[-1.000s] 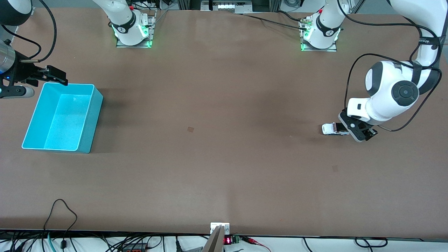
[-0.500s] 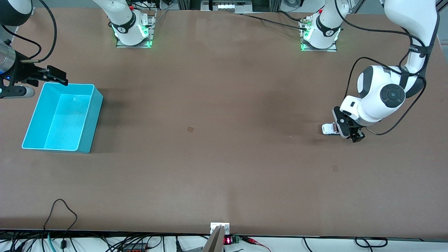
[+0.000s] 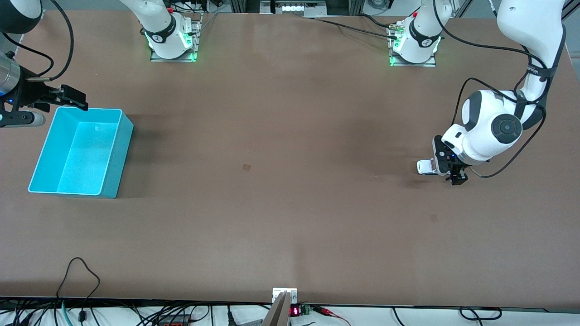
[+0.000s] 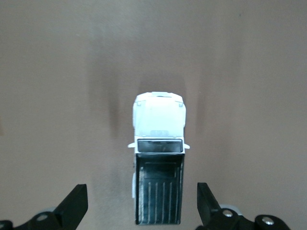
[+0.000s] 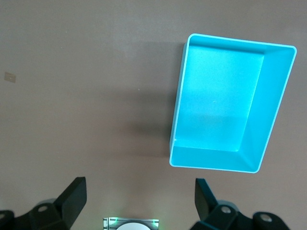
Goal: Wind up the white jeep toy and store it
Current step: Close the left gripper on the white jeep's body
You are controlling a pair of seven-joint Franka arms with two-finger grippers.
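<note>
The left gripper [image 4: 141, 211] hangs low over the white jeep toy [image 4: 159, 163]. Its two black fingers [image 4: 74, 206] are spread wide, one on each side of the little car, not touching it. They seem lined up like this so they can squeeze the car's sides and pull it back to wind it. The jeep sits flat on the brown table [image 3: 290, 217], right under the gripper. It is small and boxy, with a smooth white hood and a black ribbed roof.

The right gripper [image 3: 68, 97] waits with fingers spread wide too, up beside the turquoise bin [image 5: 276, 96]. The bin is shiny plastic, empty, and far from the jeep.
</note>
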